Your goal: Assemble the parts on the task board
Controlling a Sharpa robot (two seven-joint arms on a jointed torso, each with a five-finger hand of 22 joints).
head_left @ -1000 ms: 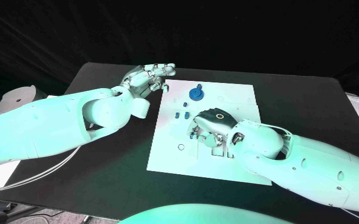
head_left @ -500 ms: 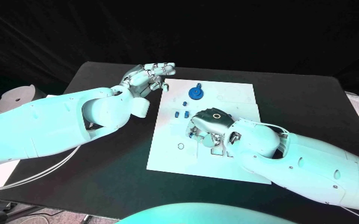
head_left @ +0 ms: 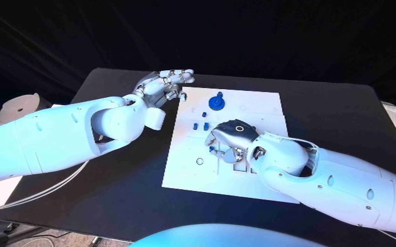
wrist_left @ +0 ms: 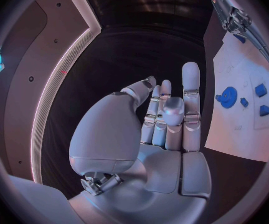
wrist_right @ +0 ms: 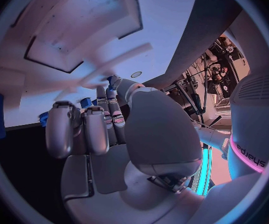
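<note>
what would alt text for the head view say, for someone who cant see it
The right hand reaches down onto the middle of the white task board on a black table, fingers among small blue parts; whether it holds one is unclear. The left hand hovers empty at the board's far left corner, near a round blue part.

The white task board (head_left: 256, 170) lies mid-table on the black table (head_left: 330, 110). The right hand (head_left: 229, 138) hovers low over the board's middle, fingers curled down, blocking the recessed slots beneath it; its arm covers the board's near right corner. The left hand (head_left: 163, 84) sits at the board's far left corner, fingers stretched out to the right and close together, holding nothing. A round blue part (head_left: 216, 103) and small blue parts (head_left: 198, 126) stand on the far left half of the board. The board's far right area and near left area lie open, as does the table's far right side
</note>
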